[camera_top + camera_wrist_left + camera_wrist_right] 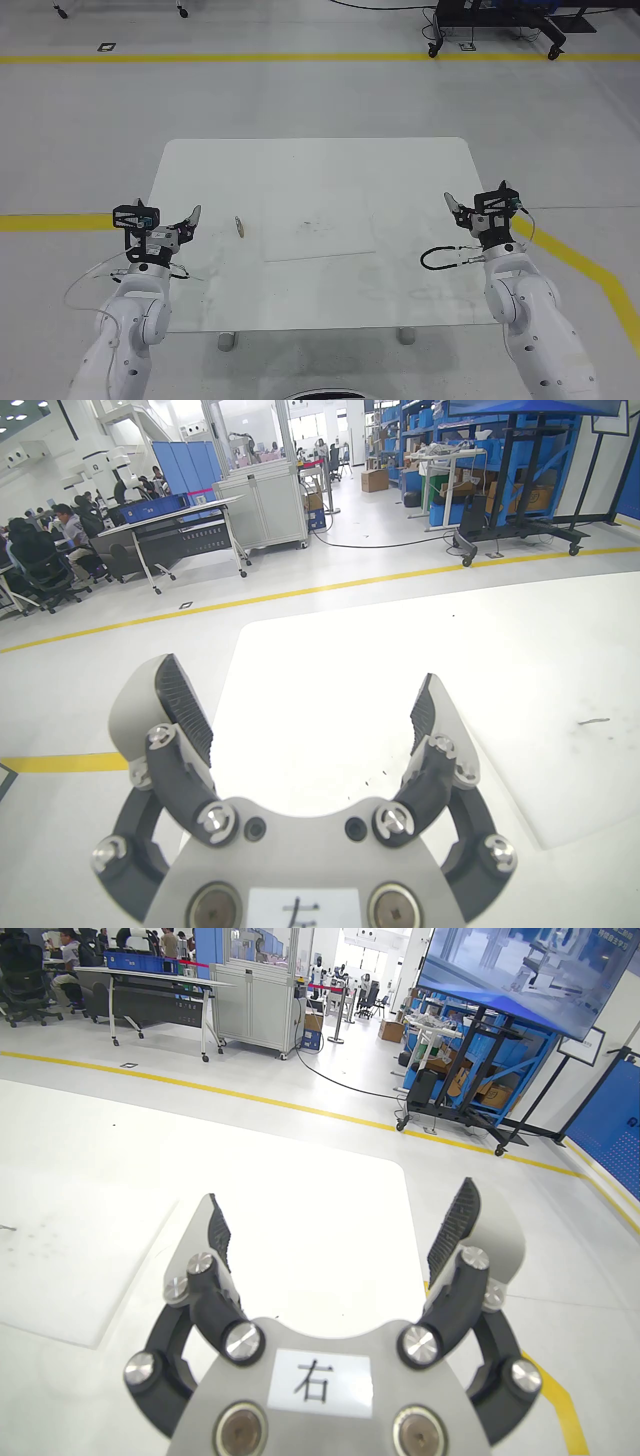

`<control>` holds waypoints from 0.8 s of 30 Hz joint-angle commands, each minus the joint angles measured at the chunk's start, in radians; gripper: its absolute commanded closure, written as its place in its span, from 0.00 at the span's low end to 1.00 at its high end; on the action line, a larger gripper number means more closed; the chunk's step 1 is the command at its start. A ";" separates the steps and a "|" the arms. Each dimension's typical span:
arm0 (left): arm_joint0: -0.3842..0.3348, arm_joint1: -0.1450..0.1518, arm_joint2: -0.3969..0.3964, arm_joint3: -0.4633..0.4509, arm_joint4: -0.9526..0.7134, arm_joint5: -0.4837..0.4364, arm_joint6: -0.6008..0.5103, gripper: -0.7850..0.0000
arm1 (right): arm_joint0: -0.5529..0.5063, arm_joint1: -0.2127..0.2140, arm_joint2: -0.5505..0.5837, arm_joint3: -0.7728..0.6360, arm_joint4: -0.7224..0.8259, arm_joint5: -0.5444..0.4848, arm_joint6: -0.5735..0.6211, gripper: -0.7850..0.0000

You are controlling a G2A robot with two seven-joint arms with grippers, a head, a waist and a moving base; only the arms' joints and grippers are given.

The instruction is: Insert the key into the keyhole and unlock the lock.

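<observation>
The 2 arms come up from the near side of the white table (320,165), 1 at each side edge, and their forearms slope forward and upward to the wrists. Both wrists sit about halfway along the table's depth, held above the surface. Both grippers face the far side of the table, each turned a little inward.

The left gripper (300,670) hangs over the table's left edge. Its 2 ribbed fingers (182,705) are spread wide apart and have hold of nothing. In the left wrist view, 1 finger is over the floor by the yellow floor tape (60,762) and the other is over the tabletop.

The right gripper (340,1190) mirrors this at the table's right edge. Its jaws are equally wide and grip nothing. In the right wrist view, 1 finger stands over the tabletop and the other over the floor beyond the edge, with the table's rounded far corner ahead.

A small, slim metal piece that appears to be the key (239,226) lies flat on the tabletop. It is near the left gripper, on that gripper's inner side, and apart from its fingers. It is well apart from the right gripper. In the left wrist view it is hidden behind the right-hand finger. Its shape is too small to make out further.

Faint grey scuff marks (315,225) dot the middle of the table, just beyond the key toward the centre.
</observation>
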 commanded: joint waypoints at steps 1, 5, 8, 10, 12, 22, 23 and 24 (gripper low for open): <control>0.000 0.000 0.000 0.000 0.000 0.000 0.000 0.00 | 0.000 0.000 0.000 0.000 0.000 0.000 0.000 0.00; 0.000 0.000 0.000 0.000 0.000 0.000 0.000 0.00 | 0.000 0.000 0.000 0.000 0.000 0.000 0.000 0.00; 0.000 0.000 0.000 0.000 0.000 0.000 0.000 0.00 | 0.000 0.000 0.000 0.000 0.000 0.000 0.000 0.00; 0.000 0.000 0.000 0.000 0.000 0.000 0.000 0.00 | 0.000 0.000 0.000 0.000 0.000 0.000 0.000 0.00; 0.000 0.000 0.000 0.000 0.000 0.000 0.000 0.00 | 0.000 0.000 0.000 0.000 0.000 0.000 0.000 0.00; 0.000 0.000 0.000 0.000 0.000 0.000 0.000 0.00 | 0.185 0.004 -0.112 0.024 -0.134 -0.179 0.247 0.00; 0.000 0.000 0.000 0.000 0.000 0.000 0.000 0.00 | 0.185 0.004 -0.112 0.024 -0.134 -0.179 0.247 0.00; 0.000 0.000 0.000 0.000 0.000 0.000 0.000 0.00 | 0.185 0.004 -0.112 0.024 -0.134 -0.179 0.247 0.00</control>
